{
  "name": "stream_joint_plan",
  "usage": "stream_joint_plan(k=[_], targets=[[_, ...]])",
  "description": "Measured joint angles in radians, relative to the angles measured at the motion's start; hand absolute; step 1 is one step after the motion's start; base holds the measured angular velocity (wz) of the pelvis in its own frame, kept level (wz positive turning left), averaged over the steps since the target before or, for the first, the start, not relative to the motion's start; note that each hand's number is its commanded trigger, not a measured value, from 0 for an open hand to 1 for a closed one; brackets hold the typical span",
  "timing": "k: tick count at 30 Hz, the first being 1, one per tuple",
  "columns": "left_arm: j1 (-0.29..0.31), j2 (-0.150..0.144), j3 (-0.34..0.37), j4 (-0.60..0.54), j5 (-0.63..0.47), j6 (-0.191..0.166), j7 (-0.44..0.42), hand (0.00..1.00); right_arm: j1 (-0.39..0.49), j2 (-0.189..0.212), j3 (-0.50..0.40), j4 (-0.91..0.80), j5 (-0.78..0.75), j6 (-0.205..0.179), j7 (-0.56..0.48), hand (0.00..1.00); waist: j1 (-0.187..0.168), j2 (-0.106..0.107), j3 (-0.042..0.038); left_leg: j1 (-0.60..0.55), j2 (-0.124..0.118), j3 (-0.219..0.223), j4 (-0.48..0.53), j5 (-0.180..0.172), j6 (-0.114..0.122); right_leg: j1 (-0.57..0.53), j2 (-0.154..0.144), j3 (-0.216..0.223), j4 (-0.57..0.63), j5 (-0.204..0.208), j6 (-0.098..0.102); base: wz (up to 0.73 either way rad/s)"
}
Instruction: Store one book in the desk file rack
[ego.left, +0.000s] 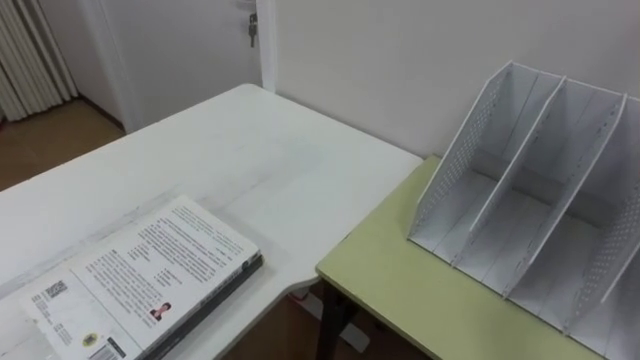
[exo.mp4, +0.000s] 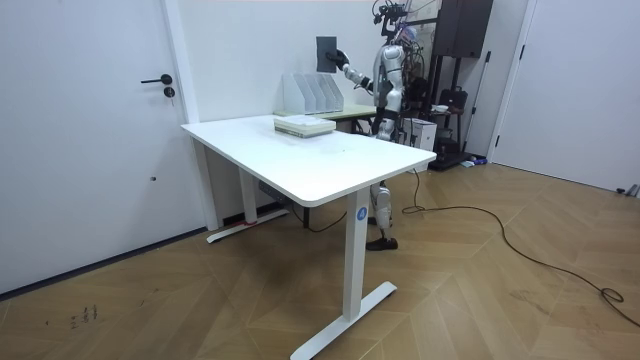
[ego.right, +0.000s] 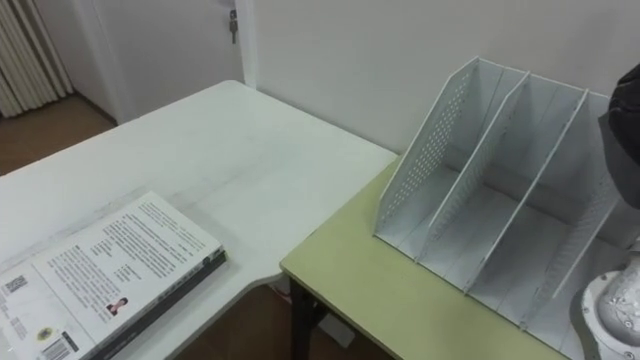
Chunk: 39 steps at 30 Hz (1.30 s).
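Robot's standing at the far side of the white table (exo.mp4: 300, 160), next to the green desk (ego.left: 400, 290) that butts up against it. In the room view I can see the right hand (exo.mp4: 343, 68) stretched out and up, toward the room view's left. It's clamped on the lower corner of a dark book (exo.mp4: 327, 52). The book is held upright in the air, above and a bit behind the file rack (ego.left: 520, 170). It's clear of the rack and not in any slot.

The rack sits on the green desk by the wall, open side toward the robot. Its dividers lean back and the side wall is perforated.

In the right eye view a dark shape (ego.right: 626, 105) pokes in at the right edge, over the rack. I can't tell from here whether that's the book or the hand.

There's also a white book (ego.left: 140, 280) lying flat on the white table, printed cover up. It's near the table edge closest to the robot and well apart from the rack.
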Motion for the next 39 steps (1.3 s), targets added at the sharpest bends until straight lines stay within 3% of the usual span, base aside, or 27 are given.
stream_joint_plan(k=[19,20,22,39], targets=[[-0.001,-0.003,-0.002,-0.012,0.004,0.017,0.007,0.0,0.001,0.0,0.009,0.052,0.087,0.0,0.081,1.0,0.003,0.015,0.0036,0.0,0.0,0.001,-0.001,0.0,0.0,0.0,0.0,-0.001,0.0,0.0,0.0,0.0],[-0.002,-0.003,-0.002,-0.012,0.004,0.017,0.007,0.0,0.001,0.0,0.009,0.068,0.087,0.0,0.089,0.82,0.003,0.016,0.004,0.0,0.0,0.001,-0.001,0.0,0.0,0.0,0.0,-0.001,0.0,0.0,0.0,0.0],[-0.003,-0.004,-0.002,-0.012,0.004,0.018,0.007,0.0,0.001,0.0,0.011,0.086,0.094,0.001,0.096,0.02,0.003,0.019,0.0054,-0.001,0.0,0.001,-0.001,0.0,0.0,-0.001,0.0,-0.001,0.0,0.0,0.0,0.0],[-0.004,-0.005,0.003,-0.017,0.003,0.044,0.0,0.0,-0.001,0.0,0.013,0.121,0.17,0.046,0.172,0.0,0.004,0.013,0.0024,-0.006,0.0,0.001,-0.001,0.0,0.0,-0.003,0.0,-0.002,-0.006,0.0,0.0,0.0]])
